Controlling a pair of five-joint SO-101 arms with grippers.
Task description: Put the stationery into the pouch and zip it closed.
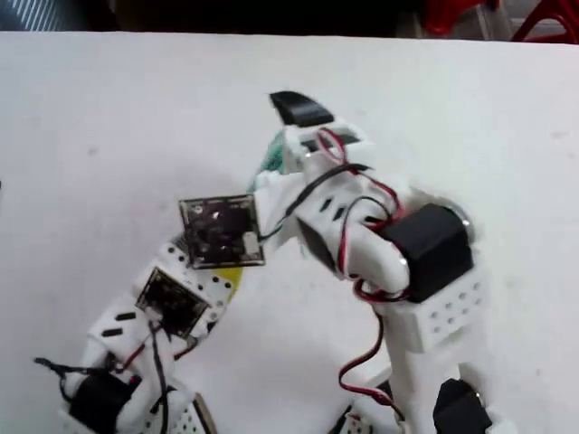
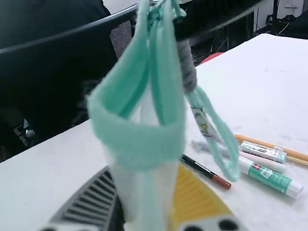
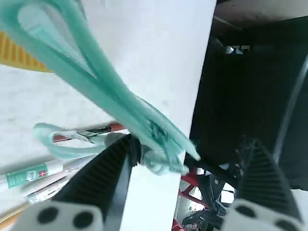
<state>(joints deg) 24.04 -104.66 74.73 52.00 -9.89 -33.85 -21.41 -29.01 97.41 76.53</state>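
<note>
Pinching the pouch (image 2: 144, 139) between the fingers of my left gripper (image 2: 144, 175), I hold it upright; the grey ribbed finger (image 2: 96, 202) presses one face and the yellow finger (image 2: 197, 202) presses the other; the clear body with its teal edging rises from between them.

A teal loop strap (image 2: 219, 139) hangs from the zip end of the pouch, just beside a grey tab (image 2: 186, 67).

The stationery (image 2: 262, 153) lies on the white table (image 1: 109, 117) beyond the pouch, outside it and apart from both sets of fingers; it comprises a red pen (image 2: 204, 171), two white-and-teal tubes (image 2: 269, 178) and an orange pencil (image 2: 276, 147); the pen is nearest the yellow finger, the pencil farthest; the tubes lie between them, close together.

My right gripper (image 3: 190, 144) is at the upper end of the pouch with its fingers spread wide; the zip end lies in the gap between them; it sits close against one black ribbed finger (image 3: 108, 178) and well apart from the other black finger (image 3: 260, 178); I cannot tell whether the near finger touches the tab; nothing is clamped on this side.
</note>
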